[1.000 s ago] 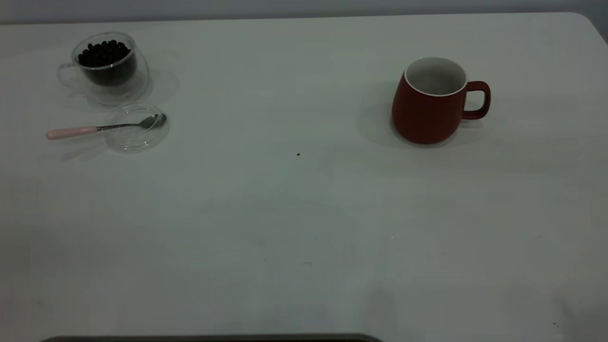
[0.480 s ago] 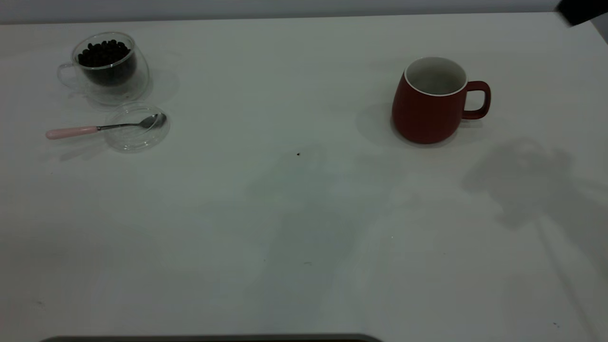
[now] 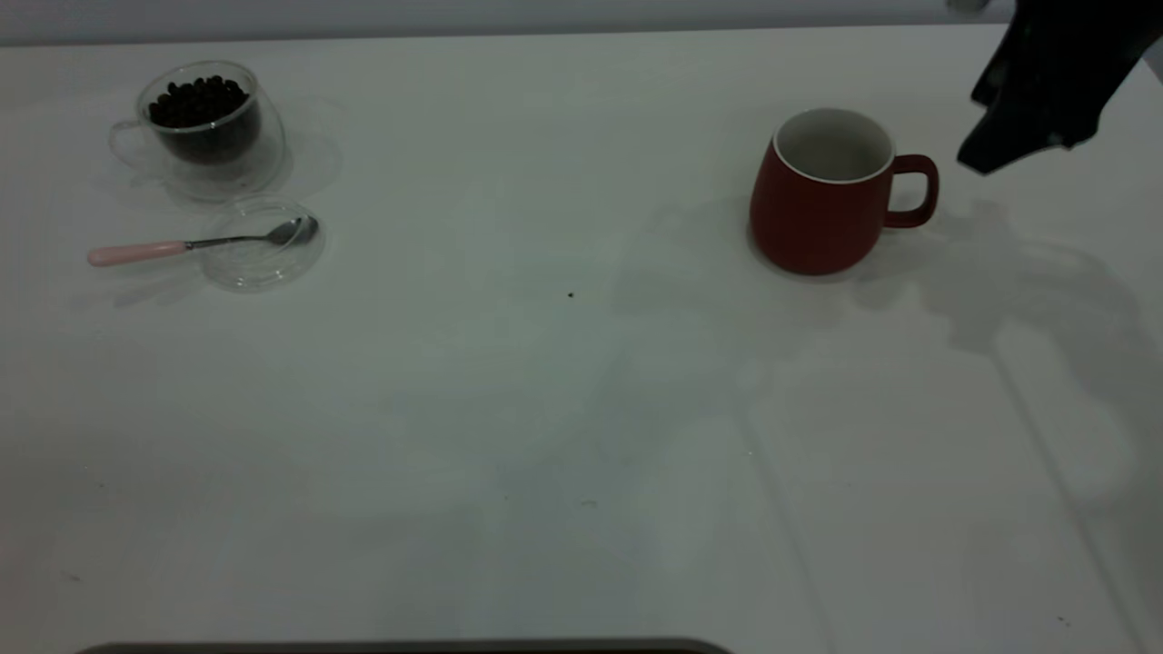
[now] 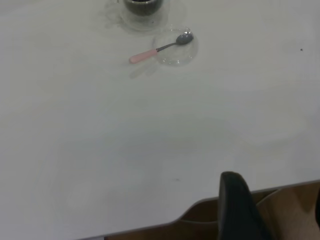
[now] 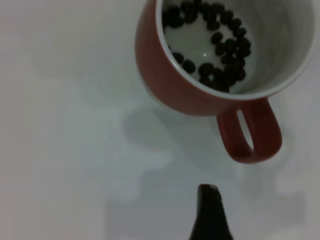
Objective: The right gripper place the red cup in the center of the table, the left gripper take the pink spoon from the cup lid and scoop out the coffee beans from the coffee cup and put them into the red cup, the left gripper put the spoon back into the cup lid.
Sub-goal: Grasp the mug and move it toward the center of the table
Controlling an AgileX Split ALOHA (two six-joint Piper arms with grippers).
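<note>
The red cup (image 3: 825, 195) is a rounded, matte dark-red ceramic mug with a white rim and white inside, its loop handle turned toward the right end effector (image 3: 986, 156). It stands upright on the right half of the smooth white desk (image 3: 581, 409). The right wrist view shows a scatter of dark coffee beans (image 5: 220, 55) lying on the cup's white bottom.

The right end effector, glossy black and tapered, hangs just beside the handle without touching it; its fingers are spread wide. Its shadow falls on the desk beside the cup.

Far across the desk stands the coffee cup (image 3: 209, 127), clear double-walled glass with a rounded body and a transparent handle, filled with a heap of dark beans. Just in front of it lies the cup lid (image 3: 263, 263), a flat clear disc with a raised rim. The pink spoon (image 3: 195, 243) rests with its shiny metal bowl in the lid and its pale pink handle sticking out over the rim.

The left end effector (image 4: 240, 210) sits near the desk's edge, well apart from the spoon; its fingers are partly open.
</note>
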